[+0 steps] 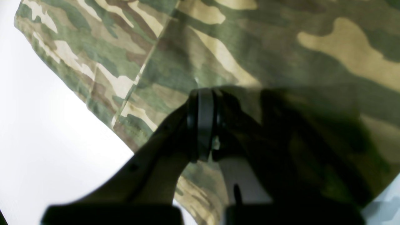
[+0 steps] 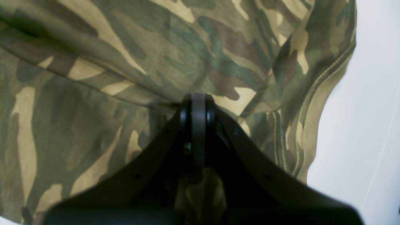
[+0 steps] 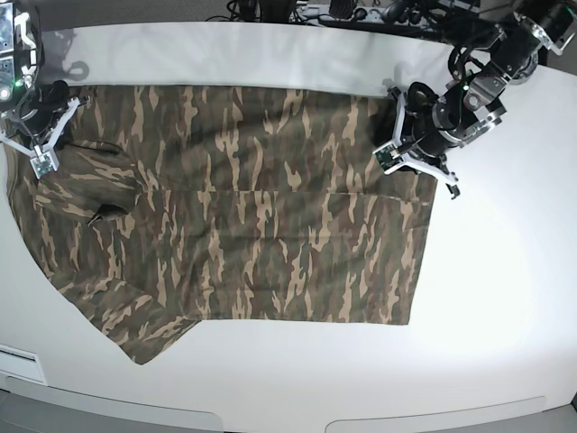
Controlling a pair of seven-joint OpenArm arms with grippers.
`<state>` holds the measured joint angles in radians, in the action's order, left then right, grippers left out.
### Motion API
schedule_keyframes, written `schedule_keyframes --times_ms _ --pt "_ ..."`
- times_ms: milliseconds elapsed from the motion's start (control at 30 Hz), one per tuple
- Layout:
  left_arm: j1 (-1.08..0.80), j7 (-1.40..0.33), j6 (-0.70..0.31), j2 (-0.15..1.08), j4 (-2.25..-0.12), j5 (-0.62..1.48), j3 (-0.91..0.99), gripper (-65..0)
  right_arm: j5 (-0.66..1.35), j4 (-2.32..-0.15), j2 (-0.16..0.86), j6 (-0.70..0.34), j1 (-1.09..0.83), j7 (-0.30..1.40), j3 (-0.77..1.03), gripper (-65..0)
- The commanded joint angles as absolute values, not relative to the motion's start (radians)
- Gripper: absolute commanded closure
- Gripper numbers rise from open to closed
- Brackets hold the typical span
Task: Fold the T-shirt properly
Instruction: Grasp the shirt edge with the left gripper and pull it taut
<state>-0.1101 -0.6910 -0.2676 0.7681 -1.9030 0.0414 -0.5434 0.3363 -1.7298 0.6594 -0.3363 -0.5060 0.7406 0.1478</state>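
Pinching camouflage cloth: left gripper clenched in the left wrist view, jaws pressed together on an edge of the T-shirt. Fabric draped away from the pinch in soft ripples, with a stitched seam running up and to the right and bare white table to the left. Judged thin, light and limp; no stiffness to hold a shape once lifted.

Seen in the right wrist view: right gripper likewise clamped on the T-shirt, with a crease pulled taut from the pinch toward the far left. Double-stitched hem band just right of the jaws, doubled over on itself. Hems and seams judged the best grip: thicker, less prone to slipping out than a single layer.

Spread mostly flat across the table in the base view, T-shirt lying sideways. Right gripper at the far left of the garment, near a bunched sleeve area; left gripper at the far right corner of the cloth. A sleeve trailing toward the near left edge. Likely to sag in the middle if raised by two points only; corners kept level and apart advisable, since such cloth wrinkles and folds over itself readily.
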Motion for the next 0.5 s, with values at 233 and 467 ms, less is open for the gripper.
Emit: schedule_keyframes --times_ms 233,467 --pt "-0.271 -0.874 -0.223 0.888 -2.029 0.052 -0.556 0.0 0.359 -1.81 0.651 -0.354 -0.705 0.93 0.131 0.0" --pt "-0.385 -0.891 -0.185 0.917 -2.127 -0.014 -0.556 0.0 0.258 -1.908 0.649 -0.271 -0.807 0.936 0.132 0.0"
